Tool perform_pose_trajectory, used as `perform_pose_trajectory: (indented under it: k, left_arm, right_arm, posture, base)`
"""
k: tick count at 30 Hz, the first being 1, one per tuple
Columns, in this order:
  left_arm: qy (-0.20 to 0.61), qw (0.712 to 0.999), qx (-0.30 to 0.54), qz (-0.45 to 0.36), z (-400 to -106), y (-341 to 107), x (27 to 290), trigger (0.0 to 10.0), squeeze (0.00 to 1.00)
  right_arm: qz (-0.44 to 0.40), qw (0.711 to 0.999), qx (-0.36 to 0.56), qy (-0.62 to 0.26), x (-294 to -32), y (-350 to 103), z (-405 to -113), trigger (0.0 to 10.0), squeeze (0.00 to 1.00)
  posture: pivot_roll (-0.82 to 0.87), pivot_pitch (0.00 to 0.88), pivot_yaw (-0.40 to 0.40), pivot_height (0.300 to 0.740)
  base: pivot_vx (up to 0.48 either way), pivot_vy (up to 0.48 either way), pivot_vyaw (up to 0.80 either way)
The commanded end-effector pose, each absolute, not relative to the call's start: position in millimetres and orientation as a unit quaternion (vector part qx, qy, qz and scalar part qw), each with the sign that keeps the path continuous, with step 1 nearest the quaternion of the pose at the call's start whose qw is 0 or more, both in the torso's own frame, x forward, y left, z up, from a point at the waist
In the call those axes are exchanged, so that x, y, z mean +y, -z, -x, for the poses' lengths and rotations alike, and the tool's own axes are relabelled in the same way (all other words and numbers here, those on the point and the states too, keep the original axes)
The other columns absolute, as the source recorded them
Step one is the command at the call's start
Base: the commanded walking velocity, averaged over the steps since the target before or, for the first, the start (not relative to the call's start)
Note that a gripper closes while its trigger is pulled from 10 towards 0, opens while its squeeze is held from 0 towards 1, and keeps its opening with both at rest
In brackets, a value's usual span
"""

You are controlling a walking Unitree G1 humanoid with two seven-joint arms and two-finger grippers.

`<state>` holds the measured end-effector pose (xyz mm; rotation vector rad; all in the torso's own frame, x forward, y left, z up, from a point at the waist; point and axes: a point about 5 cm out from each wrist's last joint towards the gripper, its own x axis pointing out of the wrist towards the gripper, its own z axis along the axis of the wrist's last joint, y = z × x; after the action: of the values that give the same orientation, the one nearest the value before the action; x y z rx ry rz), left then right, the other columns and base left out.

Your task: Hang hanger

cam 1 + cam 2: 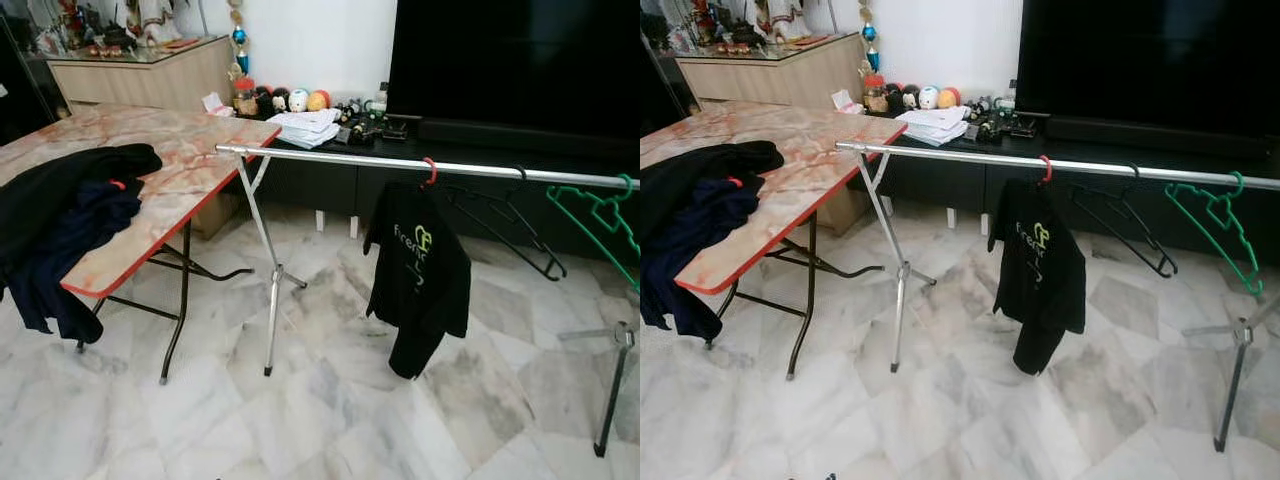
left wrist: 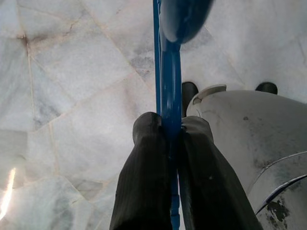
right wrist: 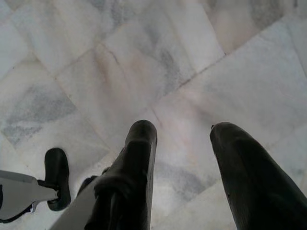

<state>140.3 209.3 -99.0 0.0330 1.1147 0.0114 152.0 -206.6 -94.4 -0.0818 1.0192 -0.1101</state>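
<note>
A blue hanger (image 2: pixel 171 96) is clamped between the closed jaws of the left gripper (image 2: pixel 169 132), its bar running straight out past the fingertips above the marble floor (image 2: pixel 72 96). The right gripper (image 3: pixel 182 136) is held over the same floor with its jaws apart and nothing between them. On the silver rail (image 1: pixel 330 157), a black shirt (image 1: pixel 420 280) with partly legible green lettering is hung beside a black hanger (image 1: pixel 505 215) and a green hanger (image 1: pixel 600 215).

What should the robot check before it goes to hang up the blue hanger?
1. Left gripper pinching the blue hanger: ok.
2. Right gripper open and free: ok.
3. Bare room on the rail left of the black shirt: ok.
4. Rail within reach from here: not ok, looks far.
5. Hanger's hook facing the rail: cannot tell.
</note>
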Motion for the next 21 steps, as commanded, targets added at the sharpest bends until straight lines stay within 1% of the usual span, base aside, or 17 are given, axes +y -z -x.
perform_pose_trajectory:
  k: [1,21]
  left_arm:
    - [-0.015,0.848,0.529,-0.018,-140.3,97.8,215.7,10.0,0.00]
    - [-0.014,0.849,0.529,-0.014,-141.6,97.8,213.8,10.0,0.00]
  right_arm:
    - [0.035,0.869,0.491,0.047,-201.3,95.5,-151.9,10.0,0.00]
    - [0.034,0.870,0.490,0.046,-200.8,94.7,-154.3,10.0,0.00]
  posture:
    - [-0.06,0.000,0.051,0.740]
    - [-0.06,0.000,0.040,0.740]
  base:
    - [0.401,0.000,0.00]
    - [0.416,0.000,0.00]
